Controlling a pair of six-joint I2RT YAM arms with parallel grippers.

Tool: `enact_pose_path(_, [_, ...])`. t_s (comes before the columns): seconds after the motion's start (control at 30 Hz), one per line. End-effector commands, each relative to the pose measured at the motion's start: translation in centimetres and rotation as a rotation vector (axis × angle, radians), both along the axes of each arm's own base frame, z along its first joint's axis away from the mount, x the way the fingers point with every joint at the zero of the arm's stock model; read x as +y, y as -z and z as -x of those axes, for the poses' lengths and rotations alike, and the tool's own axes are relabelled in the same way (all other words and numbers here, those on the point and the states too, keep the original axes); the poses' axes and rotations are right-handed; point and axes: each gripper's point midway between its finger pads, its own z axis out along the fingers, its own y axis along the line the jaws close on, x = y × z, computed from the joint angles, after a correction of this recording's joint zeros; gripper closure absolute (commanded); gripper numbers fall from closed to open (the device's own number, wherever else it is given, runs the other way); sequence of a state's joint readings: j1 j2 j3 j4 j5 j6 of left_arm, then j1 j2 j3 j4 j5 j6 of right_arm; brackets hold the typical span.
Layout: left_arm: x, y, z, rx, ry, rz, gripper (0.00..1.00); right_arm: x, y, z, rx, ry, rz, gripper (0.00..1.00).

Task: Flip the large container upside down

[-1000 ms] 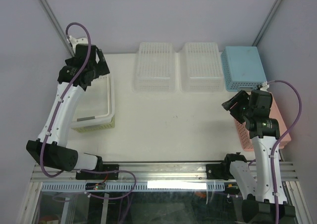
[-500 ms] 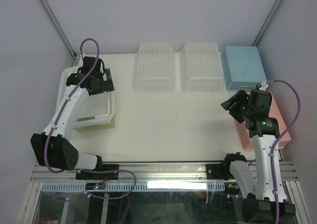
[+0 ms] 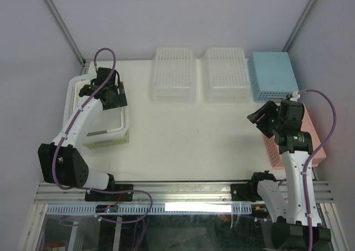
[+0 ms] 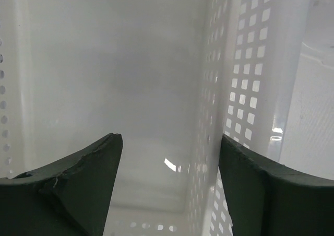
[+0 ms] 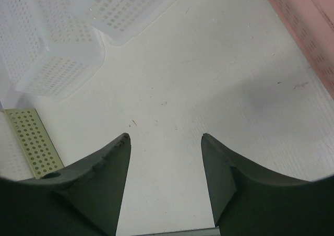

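Left fingers (image 4: pixel 62 194) apart above white basket (image 4: pixel 245 90)

Upper centre, two white square-holed baskets (image 3: pixel 173 76). Upper right, a pale blue basket (image 3: pixel 270 76), a pink basket (image 3: pixel 317 142) below it. Over at left, a white smooth-bottomed basket (image 3: pixel 72 93) sits on a yellow-green perforated basket (image 3: pixel 105 140).

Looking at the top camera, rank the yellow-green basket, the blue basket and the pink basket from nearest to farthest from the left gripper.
Measured from the left gripper:
1. yellow-green basket: left side, just toward the front of the table.
2. blue basket: back right corner.
3. pink basket: right edge, further forward than the blue one.
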State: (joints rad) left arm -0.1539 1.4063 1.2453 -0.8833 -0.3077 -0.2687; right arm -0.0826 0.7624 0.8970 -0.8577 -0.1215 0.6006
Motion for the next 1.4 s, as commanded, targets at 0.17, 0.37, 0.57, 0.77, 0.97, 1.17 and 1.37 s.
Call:
enact_pose_path(0.17, [-0.8,-0.6,-1.2,-0.061,0.036,0.031,0.39,0.5,-2.4,-0.6,-0.074,-0.021,-0.016,0.4])
enact_pose_path(0.37, [-0.7,-0.8,-1.6,-0.071,0.025,0.034,0.65,0.4,-2.6,-0.3,-0.076,-0.016,-0.011,0.4])
enact_pose_path(0.57, [-1.2,-5.9,-2.4,-0.193,0.041,0.063,0.96,0.3,-3.0,0.0,-0.073,-0.016,-0.005,0.4])
enact_pose_path(0.77, [-1.2,-13.2,-3.0,-0.373,0.046,0.076,1.0,0.8,-2.8,0.0,-0.071,-0.024,-0.029,0.4])
enact_pose_path(0.97, [-3.1,-21.9,-2.8,-0.568,0.134,0.172,1.0,0.7,-3.0,0.2,-0.081,-0.018,-0.031,0.4])
enact_pose_path(1.17, [-5.1,-31.4,-2.3,-0.771,0.204,0.203,1.0,0.6,-3.6,0.6,-0.085,-0.024,-0.016,0.4])
enact_pose_path(1.37, [-15.9,-34.0,-2.1,-0.775,0.505,0.434,1.0,-0.6,-7.3,1.4,-0.125,-0.03,0.088,0.4])
